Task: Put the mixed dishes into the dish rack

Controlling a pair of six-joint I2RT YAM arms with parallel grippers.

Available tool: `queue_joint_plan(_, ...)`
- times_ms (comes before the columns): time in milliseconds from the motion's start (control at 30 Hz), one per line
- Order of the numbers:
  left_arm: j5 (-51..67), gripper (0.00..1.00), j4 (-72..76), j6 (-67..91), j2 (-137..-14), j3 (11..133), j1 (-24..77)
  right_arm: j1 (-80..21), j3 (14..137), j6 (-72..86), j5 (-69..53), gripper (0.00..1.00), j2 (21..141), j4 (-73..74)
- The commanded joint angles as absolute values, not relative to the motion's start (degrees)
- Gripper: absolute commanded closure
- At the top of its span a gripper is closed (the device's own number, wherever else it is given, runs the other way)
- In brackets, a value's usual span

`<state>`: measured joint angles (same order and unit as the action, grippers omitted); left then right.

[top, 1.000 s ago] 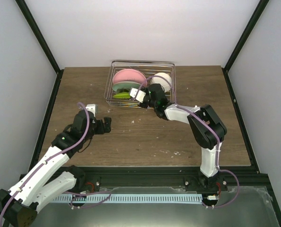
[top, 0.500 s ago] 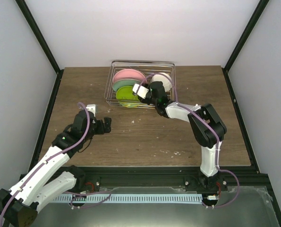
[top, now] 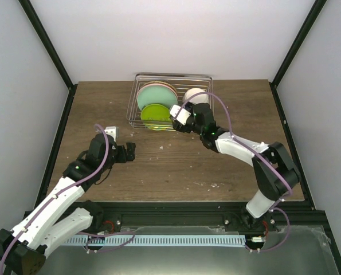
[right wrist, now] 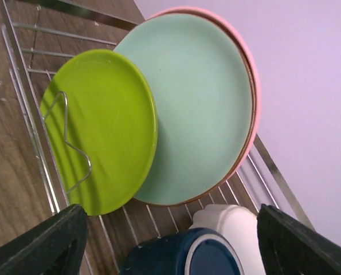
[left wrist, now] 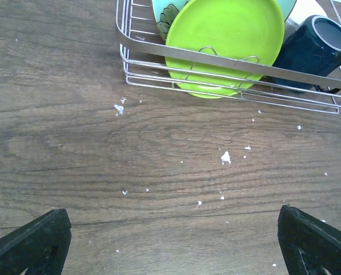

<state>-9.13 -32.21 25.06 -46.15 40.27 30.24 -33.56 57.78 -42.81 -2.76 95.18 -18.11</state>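
The dish rack [left wrist: 140,48] sits on the wooden table [top: 187,166] at the middle of the far edge, and all the dishes are inside it. In its left half three plates stand on edge, leaning back and overlapping. The pink plate [right wrist: 255,97] is farthest back, showing only as a thin rim. The mint-green plate [right wrist: 199,109] is in front of it. The smaller yellow-lime plate [left wrist: 224,40] is nearest the table's near edge. The rack's near rail and a looped wire prong cross in front of the yellow-lime plate's lower part. In the rack's right half the dark blue mug [left wrist: 310,48] lies tilted with its base showing, just beside the yellow-lime plate. The white bowl [right wrist: 233,226] is right behind the mug; I cannot tell whether the two touch. The right gripper [top: 176,116] hovers at the rack's near side, facing the plates, fingers spread with nothing held between them. The left gripper [top: 130,151] hangs well above bare wood in the left half of the tabletop, well apart from the rack, its fingers spread wide and empty. White crumbs [left wrist: 225,156] are scattered on the wood between it and the rack.
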Motion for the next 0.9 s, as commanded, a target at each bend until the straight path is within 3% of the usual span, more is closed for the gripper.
queue_joint_plan(0, -8.7, 0.00, -31.0, 25.2, -45.3, 39.7, 29.9, -34.4, 56.9, -36.9, -2.9, 0.17, 89.8, -13.6)
queue_joint_plan(200, -9.3, 0.00, -31.3, 26.2, -45.2, 39.8, 29.9, -34.5, 57.3, -23.9, 1.3, 0.00, 85.7, -7.2)
queue_joint_plan(500, -10.6, 0.00, -30.7, 25.3, -48.4, 43.4, 29.6, -34.4, 59.8, 0.4, 11.7, 0.00, 84.0, 2.8)
queue_joint_plan(667, -8.3, 0.00, -30.8, 25.0, -55.8, 45.1, 29.2, -33.4, 56.2, 13.6, 10.2, 0.00, 82.9, 0.3)
queue_joint_plan(867, -3.2, 0.00, -27.6, 24.5, -59.5, 41.8, 24.6, -23.5, 49.5, 23.3, 4.5, 0.00, 76.7, -1.8)
